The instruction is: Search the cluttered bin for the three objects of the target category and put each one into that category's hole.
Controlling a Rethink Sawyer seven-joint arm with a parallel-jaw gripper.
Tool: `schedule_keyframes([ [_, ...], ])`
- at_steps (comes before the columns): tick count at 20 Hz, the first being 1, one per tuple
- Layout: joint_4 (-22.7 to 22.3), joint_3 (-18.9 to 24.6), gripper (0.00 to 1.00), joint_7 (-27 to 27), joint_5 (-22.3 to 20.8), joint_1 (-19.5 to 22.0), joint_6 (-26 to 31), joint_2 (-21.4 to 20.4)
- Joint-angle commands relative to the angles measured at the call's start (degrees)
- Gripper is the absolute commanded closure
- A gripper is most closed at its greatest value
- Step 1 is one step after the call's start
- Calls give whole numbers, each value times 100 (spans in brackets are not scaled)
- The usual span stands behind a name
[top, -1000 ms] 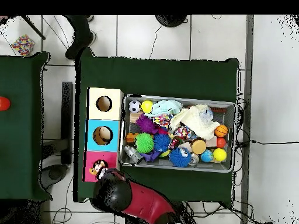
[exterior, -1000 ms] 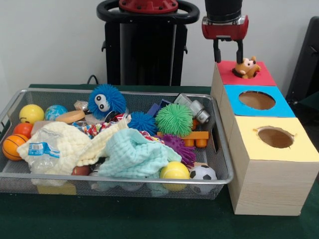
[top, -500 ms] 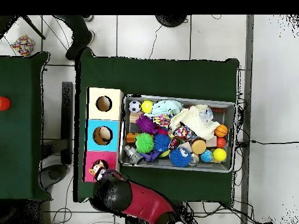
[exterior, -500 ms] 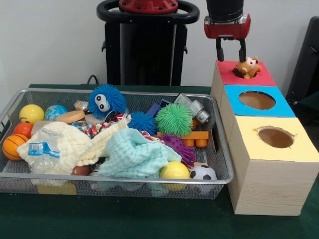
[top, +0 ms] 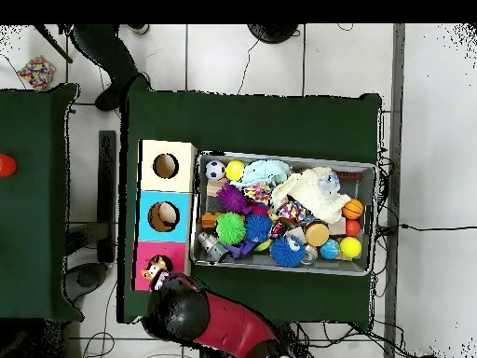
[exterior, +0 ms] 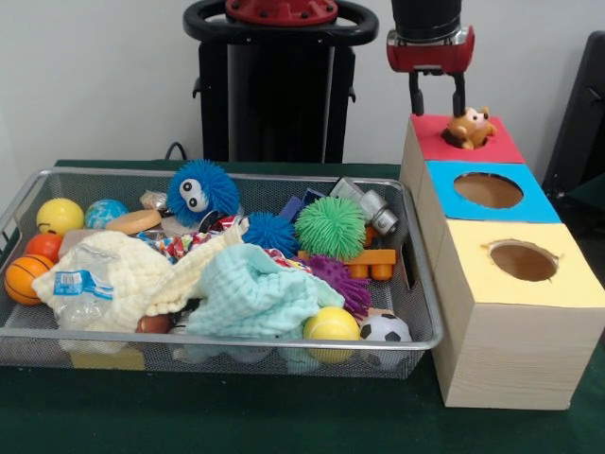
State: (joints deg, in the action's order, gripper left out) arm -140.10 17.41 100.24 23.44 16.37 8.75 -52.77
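The silver wire-mesh bin [exterior: 236, 341] holds a heap of toys and cloths; it also shows in the overhead view [top: 284, 156]. One small orange plush animal [exterior: 470, 126] sits upright in the hole of the red-topped box [exterior: 427, 142] and sticks out of it; it also shows in the overhead view [top: 156, 271]. My gripper [exterior: 436, 97] hangs open and empty just above the box, a little left of the plush. No other plush animal shows in the bin. In the overhead view the arm [top: 191, 315] hides the gripper.
The blue-topped box [exterior: 541, 201] and the yellow-topped box [exterior: 477, 276] stand in a row with the red one, right of the bin. The bin holds a blue spiky ball with eyes [exterior: 201, 189], a green spiky ball [exterior: 330, 227], cloths [exterior: 255, 293] and sports balls. A person's legs [top: 107, 56] show at the overhead view's top left.
My gripper is still above the red-topped box, open. The plush stays in the hole. The person at the overhead view's top left has shifted.
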Motion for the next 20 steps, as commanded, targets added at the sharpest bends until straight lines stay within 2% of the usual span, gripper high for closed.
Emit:
schedule_keyframes([
  [1,838,-1398,0,981,-268,-1007,1028,44],
  [3,1317,-2125,0,599,-632,-1404,1248,260],
  [5,1604,-2585,0,402,-863,-1664,1268,419],
  [10,2169,-3161,0,440,-1440,-1966,1698,465],
  [15,2402,-3269,0,562,-1787,-1963,1878,464],
  [20,2382,-3208,0,734,-1867,-1948,2011,370],
])
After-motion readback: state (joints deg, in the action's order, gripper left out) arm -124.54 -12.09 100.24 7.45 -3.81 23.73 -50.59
